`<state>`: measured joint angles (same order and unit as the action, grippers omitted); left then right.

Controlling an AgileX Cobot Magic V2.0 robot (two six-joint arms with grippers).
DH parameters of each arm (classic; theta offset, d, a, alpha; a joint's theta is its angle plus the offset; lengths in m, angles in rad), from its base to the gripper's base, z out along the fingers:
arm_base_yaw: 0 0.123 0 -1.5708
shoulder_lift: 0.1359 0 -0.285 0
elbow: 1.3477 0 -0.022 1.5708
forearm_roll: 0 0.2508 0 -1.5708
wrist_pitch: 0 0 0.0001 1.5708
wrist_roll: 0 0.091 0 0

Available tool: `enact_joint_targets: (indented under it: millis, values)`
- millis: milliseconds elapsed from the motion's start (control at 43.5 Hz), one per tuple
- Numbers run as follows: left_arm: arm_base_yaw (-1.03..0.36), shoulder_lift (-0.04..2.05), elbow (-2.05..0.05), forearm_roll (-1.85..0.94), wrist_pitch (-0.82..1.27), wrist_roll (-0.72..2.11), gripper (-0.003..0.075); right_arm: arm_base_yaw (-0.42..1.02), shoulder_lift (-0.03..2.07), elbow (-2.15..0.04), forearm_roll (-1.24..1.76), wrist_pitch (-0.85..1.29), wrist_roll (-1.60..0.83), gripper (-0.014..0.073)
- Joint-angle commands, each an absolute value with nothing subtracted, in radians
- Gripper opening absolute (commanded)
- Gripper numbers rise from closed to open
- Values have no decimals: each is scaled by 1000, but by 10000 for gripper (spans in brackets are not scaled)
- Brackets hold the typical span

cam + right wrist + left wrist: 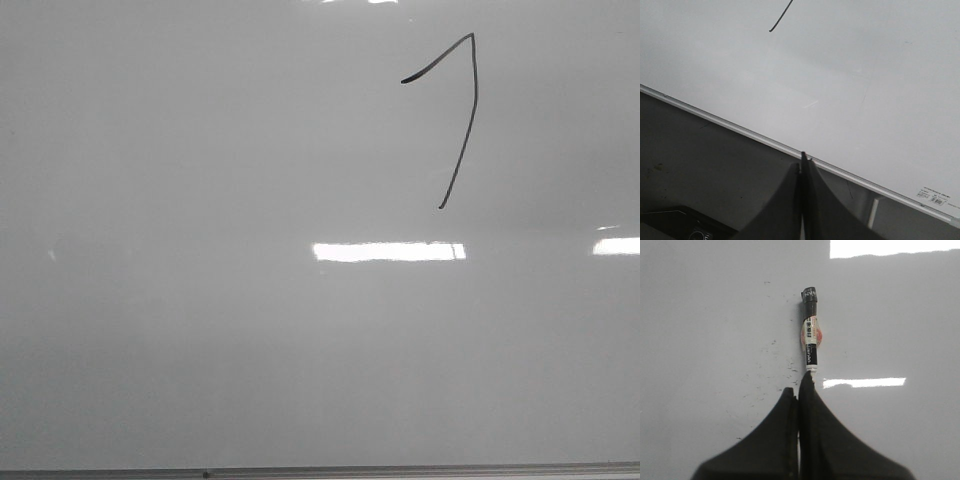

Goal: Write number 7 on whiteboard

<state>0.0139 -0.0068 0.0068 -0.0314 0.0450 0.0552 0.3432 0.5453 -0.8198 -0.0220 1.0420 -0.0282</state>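
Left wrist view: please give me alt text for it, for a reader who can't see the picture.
The left gripper, its dark fingers closed, is empty near the white end of a marker, the black capped end pointing away over the glossy pale whiteboard. Faint dark specks dot the board beside the marker, and two bright rectangular light reflections show on the surface.

- The whiteboard looks soft grey and evenly lit.
- Bright white glare bars shine on it, like lamps from above.
- The dark left hand looks a little blurry up close.
- The edges look dimmer.
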Motion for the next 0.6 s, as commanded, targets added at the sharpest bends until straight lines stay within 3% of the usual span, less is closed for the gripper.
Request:
enact_joint_targets:
  millis: [0, 574]
  values:
    - [16, -21, 20, -40, -41, 57, -20, 341, 548, -840, -34, 987, -26, -66]
    - [16, -21, 20, -40, -41, 57, -20, 298, 505, -825, -27, 974, -27, -66]
